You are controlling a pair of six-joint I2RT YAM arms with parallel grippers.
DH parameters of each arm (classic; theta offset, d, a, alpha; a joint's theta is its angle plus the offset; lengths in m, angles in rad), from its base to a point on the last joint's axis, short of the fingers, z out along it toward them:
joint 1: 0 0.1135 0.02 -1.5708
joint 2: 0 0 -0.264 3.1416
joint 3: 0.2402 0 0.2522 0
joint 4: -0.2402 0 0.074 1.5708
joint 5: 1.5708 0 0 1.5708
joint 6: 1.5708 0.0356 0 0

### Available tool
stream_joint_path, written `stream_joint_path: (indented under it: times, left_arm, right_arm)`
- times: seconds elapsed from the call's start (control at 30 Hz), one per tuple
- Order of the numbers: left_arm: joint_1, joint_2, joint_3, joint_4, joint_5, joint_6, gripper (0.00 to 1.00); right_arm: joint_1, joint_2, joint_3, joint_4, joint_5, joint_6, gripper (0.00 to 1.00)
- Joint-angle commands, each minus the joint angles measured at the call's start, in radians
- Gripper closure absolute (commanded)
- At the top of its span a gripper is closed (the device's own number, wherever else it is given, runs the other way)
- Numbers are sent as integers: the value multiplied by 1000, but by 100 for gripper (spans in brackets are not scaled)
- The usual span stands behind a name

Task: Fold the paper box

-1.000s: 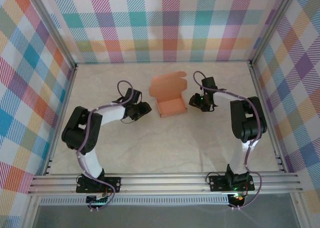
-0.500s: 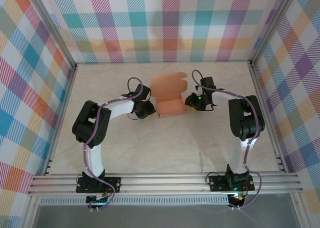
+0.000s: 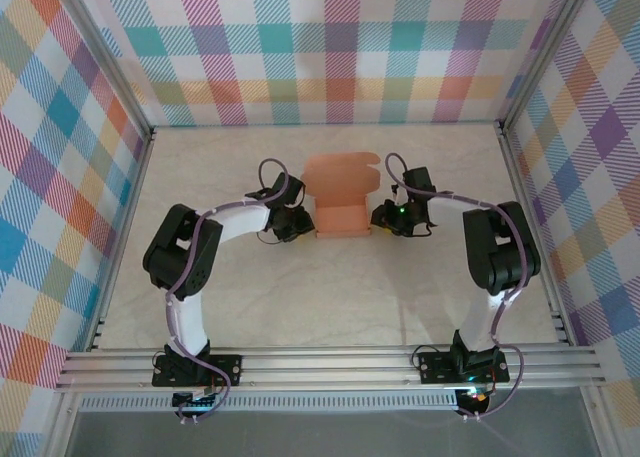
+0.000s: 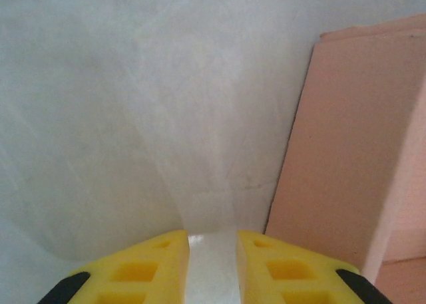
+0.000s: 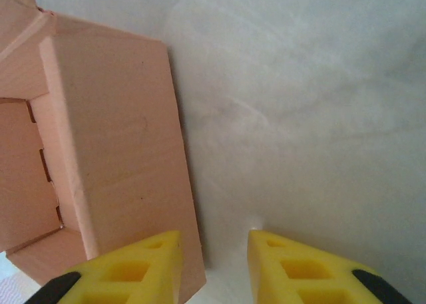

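The paper box (image 3: 343, 218) is salmon-orange card, an open tray in mid-table with its lid flap (image 3: 340, 172) standing up behind it. My left gripper (image 3: 306, 221) sits at the tray's left wall and my right gripper (image 3: 379, 217) at its right wall. In the left wrist view the left gripper (image 4: 213, 241) is narrowly open over bare table, with the box wall (image 4: 353, 151) just to its right. In the right wrist view the right gripper (image 5: 213, 241) is open, its left finger (image 5: 140, 267) against the box wall (image 5: 113, 138), with nothing clamped.
The pale tabletop (image 3: 330, 297) is ringed by plaid walls (image 3: 330, 57) and aluminium rails (image 3: 330, 362). Both arm bases stand on the front rail. There is open surface in front of the box and to either side of the arms.
The left arm swung right until its gripper reached the box's left wall. The right gripper moved in to the right wall. Both jaws narrowed, and the box now sits squarer between them.
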Motion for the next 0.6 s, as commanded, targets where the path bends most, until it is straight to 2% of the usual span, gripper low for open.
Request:
stream_joint_path:
  times: [0.0,0.27,0.43,0.57]
  left_arm:
    - [-43,-52,-52,-43,23,-10,74]
    - [-73,-124,-126,-58,4,-24,73]
    - [-72,-171,-97,-157,-72,74,68]
    - [-58,-233,-83,-213,-137,154,59]
  right_arm:
    - [17,-61,-43,34,-25,8,68]
    - [24,-183,-145,35,13,24,65]
    - [24,-242,-108,-67,117,-68,65]
    - [14,-281,-58,-112,157,-184,58]
